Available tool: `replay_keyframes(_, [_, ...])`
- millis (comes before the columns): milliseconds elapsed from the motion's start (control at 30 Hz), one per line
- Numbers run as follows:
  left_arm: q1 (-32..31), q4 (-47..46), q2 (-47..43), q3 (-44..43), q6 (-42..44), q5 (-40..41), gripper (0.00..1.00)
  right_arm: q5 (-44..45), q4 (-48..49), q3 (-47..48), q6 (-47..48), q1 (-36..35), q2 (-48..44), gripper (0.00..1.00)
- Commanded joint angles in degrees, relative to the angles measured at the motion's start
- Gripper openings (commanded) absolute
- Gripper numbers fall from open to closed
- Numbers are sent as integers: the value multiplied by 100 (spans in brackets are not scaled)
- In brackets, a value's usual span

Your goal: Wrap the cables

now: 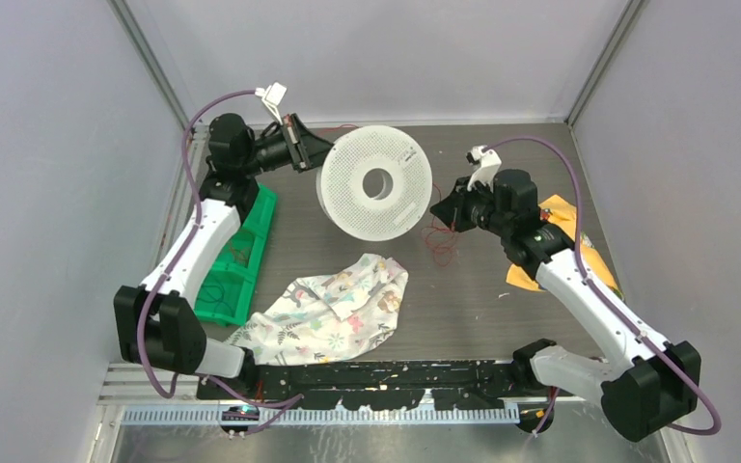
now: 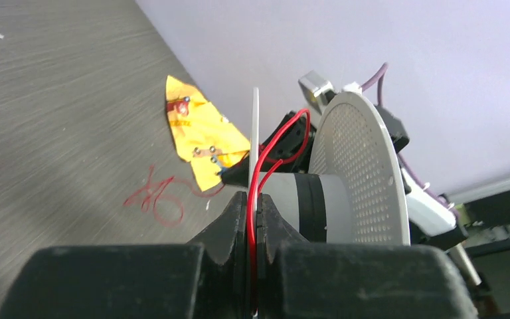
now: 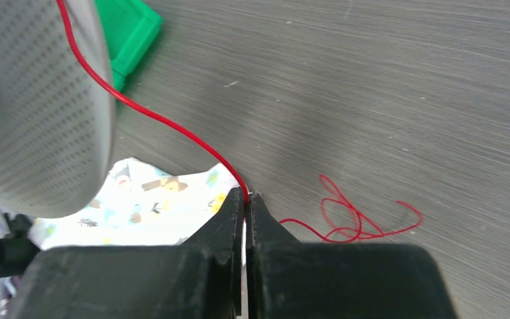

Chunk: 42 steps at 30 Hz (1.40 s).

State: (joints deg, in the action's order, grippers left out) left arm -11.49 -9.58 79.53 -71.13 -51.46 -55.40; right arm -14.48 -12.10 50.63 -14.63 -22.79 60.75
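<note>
Winding looks to be the step in hand. The left claw (image 2: 252,203) is clamped on the rim of the white perforated plastic spool (image 1: 374,183), which is held up in the air. The right claw (image 3: 246,199) pinches the thin red wire (image 3: 153,116) just right of the spool, with slack tangled on the bench (image 1: 502,299) below. The next move calls for leading the wire taut around the spool's hub. No writing is legible.

Spool (image 1: 374,181) centre rear; tray (image 1: 247,246) left of it; cloth (image 1: 333,309) before it; loose cable (image 1: 441,243) right; packet (image 1: 558,210) farther right.
</note>
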Motion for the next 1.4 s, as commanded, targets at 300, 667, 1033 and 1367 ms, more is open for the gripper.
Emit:
replay_keyframes(300, [-46, -1096, -600, 535, -1357, 3318, 1, -574, 266, 688, -1079, -650, 598, 0])
replay_keyframes(667, [-567, 2440, -844, -636, -52, 5370, 1, -742, 1361, 738, -1921, -1144, 963, 1])
replay_keyframes(1033, [-715, 2630, -829, -390, 36, 6301, 0, -799, 583, 1643, -1875, -1692, 1882, 1])
replay_keyframes(1367, [-810, 2451, -939, -180, 538, 6434, 1, -621, 583, 1983, -1816, -2107, 2178, 0])
